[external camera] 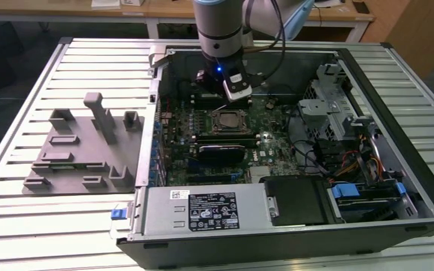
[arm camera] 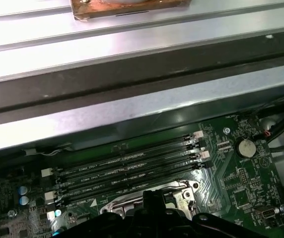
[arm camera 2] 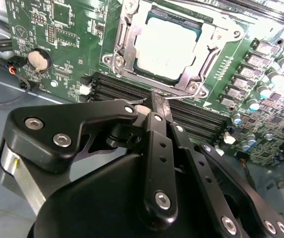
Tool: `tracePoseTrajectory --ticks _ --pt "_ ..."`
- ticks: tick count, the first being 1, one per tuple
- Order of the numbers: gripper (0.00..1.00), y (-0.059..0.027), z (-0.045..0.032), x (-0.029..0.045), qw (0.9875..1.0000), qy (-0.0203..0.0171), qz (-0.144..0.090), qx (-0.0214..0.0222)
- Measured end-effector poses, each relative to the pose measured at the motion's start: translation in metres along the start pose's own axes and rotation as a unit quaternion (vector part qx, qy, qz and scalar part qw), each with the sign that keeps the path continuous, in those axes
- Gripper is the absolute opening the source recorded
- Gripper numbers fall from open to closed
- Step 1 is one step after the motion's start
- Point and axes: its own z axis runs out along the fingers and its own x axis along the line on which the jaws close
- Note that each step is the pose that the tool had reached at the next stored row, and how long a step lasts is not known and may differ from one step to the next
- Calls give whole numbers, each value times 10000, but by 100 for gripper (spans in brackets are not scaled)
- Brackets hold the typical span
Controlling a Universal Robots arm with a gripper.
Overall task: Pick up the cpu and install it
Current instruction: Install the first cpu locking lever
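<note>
Cpu point(arm camera 2: 168, 47): I see the flat silvery chip lying inside the dark socket frame point(arm camera 2: 119, 42) on the green board point(arm camera 2: 67, 39), at the middle of the open computer case point(external camera: 398, 141); it looks seated flat, though I cannot tell if it is fully down.

Hand point(arm camera 2: 158, 101): in the second wrist view the black fingers meet at one narrow tip, pressed together with nothing between them. The tip hangs just beside the thin metal lever point(arm camera 2: 194, 94) at the socket's edge, over the memory slots point(arm camera 2: 132, 91). I cannot tell whether it touches the lever.

Arm point(external camera: 221, 34): I have it reaching down into the case from the far edge of the surface point(external camera: 21, 226), above the socket.

Grey fixture point(external camera: 81, 152): it stands on the slatted surface outside the case, well apart from the hand.

Risk, my judgement: the socket looks unclamped, so a knock from the tip could shift the chip and bend pins beneath. A slip off the thin lever could drive the fingers into the slots or the small parts nearby. My view past the hand is largely blocked, so judging contact is hard.
</note>
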Motion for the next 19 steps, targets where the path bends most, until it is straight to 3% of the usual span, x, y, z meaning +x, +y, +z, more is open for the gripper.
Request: tracePoseTrajectory --ticks 19 --pt "11 122 120 -33 9988 -136 437 190"
